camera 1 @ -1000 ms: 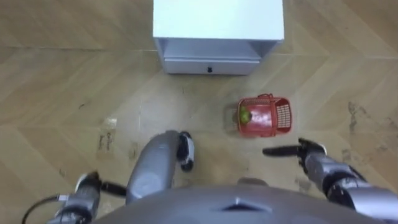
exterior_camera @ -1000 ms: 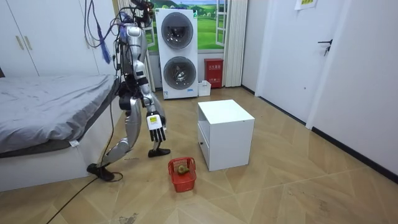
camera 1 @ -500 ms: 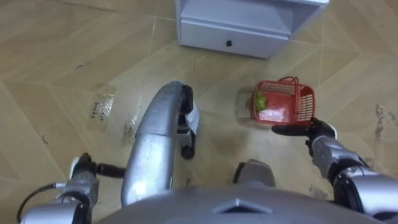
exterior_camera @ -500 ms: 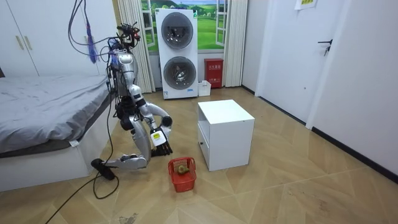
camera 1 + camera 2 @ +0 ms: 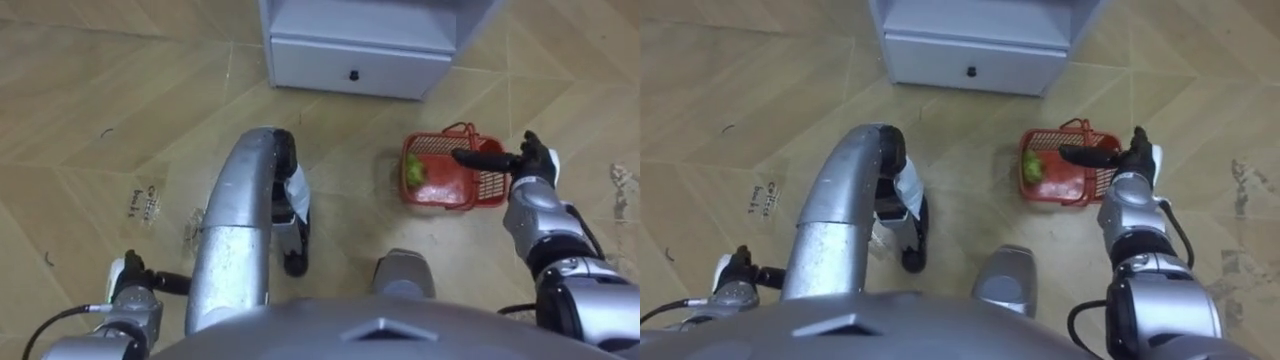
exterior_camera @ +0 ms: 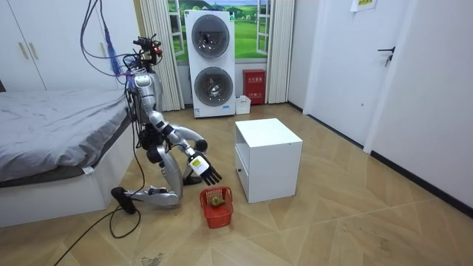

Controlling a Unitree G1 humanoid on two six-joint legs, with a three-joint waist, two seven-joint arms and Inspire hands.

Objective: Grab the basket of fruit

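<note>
The red fruit basket (image 5: pixel 440 185) stands on the wooden floor in front of the white cabinet, with a green fruit (image 5: pixel 416 170) in its left end and its handle raised. My right hand (image 5: pixel 527 163) is open, its thumb reaching left across the top of the basket's right half, its fingers pointing forward and down. I cannot tell if the hand touches the basket. My left hand (image 5: pixel 133 289) hangs low at the lower left, relaxed and empty. In the room view I kneel on the floor beside the basket (image 6: pixel 216 206), my right hand (image 6: pixel 209 174) just above it.
A white cabinet (image 5: pixel 355 65) with a closed drawer stands just beyond the basket. In the room view a bed (image 6: pixel 52 140) is behind me, stacked washing machines (image 6: pixel 211 63) are by the window, and open floor lies to the room view's right.
I have sunk from standing into a kneel. My right hand has moved forward from short of the basket to over it. The eye views have shifted with my body.
</note>
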